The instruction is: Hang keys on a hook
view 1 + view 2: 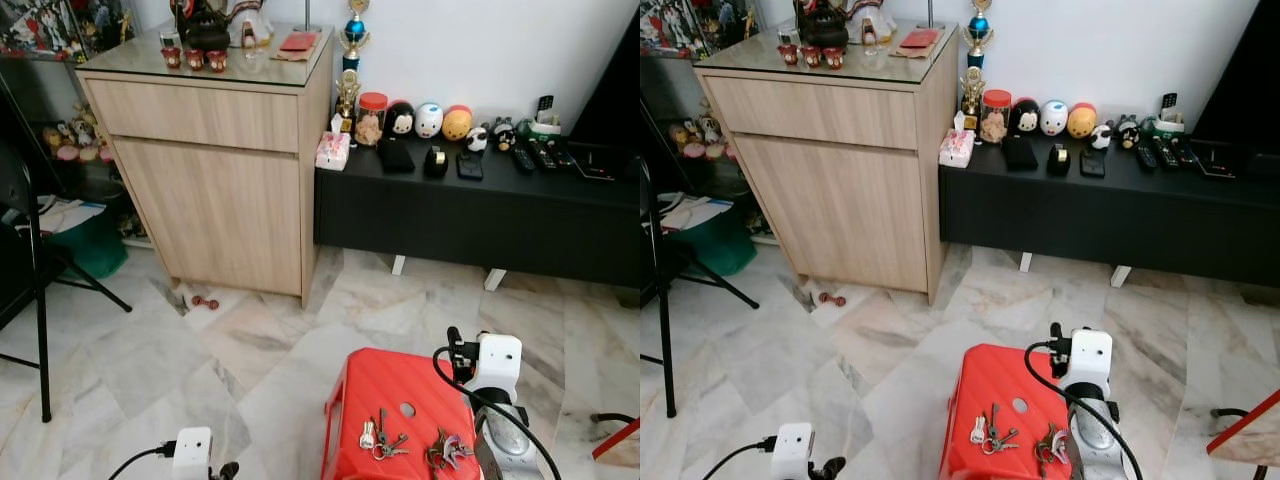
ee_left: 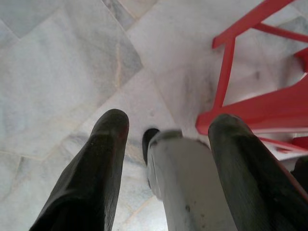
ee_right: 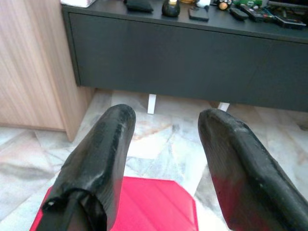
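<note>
A red plastic stool (image 1: 390, 400) stands on the marble floor right in front of me. Two key bunches lie on its top near the front: a silver bunch (image 1: 380, 437) and a dark bronze bunch to its right. My right gripper (image 3: 166, 120) is open and empty, held over the stool's top and pointing at the black console; its white wrist camera (image 1: 497, 365) sits at the stool's right edge. Low to the left of the stool, my left gripper (image 2: 166, 125) hangs open over the floor, with nothing between its fingers.
A light wooden cabinet (image 1: 220, 150) stands ahead on the left, and a long black low console (image 1: 470, 215) with toys and remotes runs along the wall. A black folding chair (image 1: 35, 260) is at far left. A small red object (image 1: 205, 301) lies by the cabinet's foot.
</note>
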Available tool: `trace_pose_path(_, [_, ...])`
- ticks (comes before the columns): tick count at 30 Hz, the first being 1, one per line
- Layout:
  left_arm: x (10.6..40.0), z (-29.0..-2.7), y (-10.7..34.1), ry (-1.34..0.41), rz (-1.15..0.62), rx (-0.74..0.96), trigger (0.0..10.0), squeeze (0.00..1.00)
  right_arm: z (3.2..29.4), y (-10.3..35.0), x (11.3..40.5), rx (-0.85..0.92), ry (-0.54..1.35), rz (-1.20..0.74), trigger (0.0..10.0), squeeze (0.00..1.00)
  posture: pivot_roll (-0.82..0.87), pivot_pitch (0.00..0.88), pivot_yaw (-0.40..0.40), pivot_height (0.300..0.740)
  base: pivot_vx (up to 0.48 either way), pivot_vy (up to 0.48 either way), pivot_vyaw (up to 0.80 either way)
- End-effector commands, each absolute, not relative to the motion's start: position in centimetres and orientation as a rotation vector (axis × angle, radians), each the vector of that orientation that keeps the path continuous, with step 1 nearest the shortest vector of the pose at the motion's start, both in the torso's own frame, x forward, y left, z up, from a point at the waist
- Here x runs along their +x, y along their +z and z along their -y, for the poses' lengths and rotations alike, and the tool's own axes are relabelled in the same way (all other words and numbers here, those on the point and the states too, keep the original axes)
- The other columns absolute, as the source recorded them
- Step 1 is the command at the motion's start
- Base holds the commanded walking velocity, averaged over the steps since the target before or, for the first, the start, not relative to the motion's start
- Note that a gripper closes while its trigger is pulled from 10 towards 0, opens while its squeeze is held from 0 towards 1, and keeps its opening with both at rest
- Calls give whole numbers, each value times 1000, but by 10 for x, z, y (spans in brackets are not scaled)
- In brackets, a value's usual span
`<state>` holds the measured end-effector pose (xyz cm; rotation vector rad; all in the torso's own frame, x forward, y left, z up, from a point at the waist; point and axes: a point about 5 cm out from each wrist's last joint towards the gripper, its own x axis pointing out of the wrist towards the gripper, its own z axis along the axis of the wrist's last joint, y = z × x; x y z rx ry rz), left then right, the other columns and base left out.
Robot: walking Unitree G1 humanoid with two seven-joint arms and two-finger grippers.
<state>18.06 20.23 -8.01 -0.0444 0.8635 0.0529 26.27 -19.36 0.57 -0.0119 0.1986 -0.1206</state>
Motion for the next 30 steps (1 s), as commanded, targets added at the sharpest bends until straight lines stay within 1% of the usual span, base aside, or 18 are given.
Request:
trace_pose_path(1, [179, -199, -82, 40, -873, -41, 10000, 0, 194, 8, 264, -10, -127, -183, 10000, 0, -11, 0, -65, 647, 0, 0, 0])
trace_pose_path(11, [178, -201, -81, 45, -872, -47, 10000, 0, 197, 8, 264, -18, -148, -185, 10000, 0, -6, 0, -67, 647, 0, 0, 0])
trace_pose_path(17, [179, -201, -81, 41, -871, -48, 10000, 0, 200, 7, 263, 6, -184, -197, 10000, 0, -11, 0, -63, 647, 0, 0, 0])
trace_pose_path(25, [179, -201, -81, 46, -871, -53, 10000, 0, 199, 6, 264, -3, -180, -203, 10000, 0, -7, 0, -65, 647, 0, 0, 0])
trace_pose_path(30, [178, -201, -82, 44, -884, -73, 10000, 0, 197, 1, 263, -7, -164, -246, 10000, 0, -11, 0, -62, 647, 0, 0, 0])
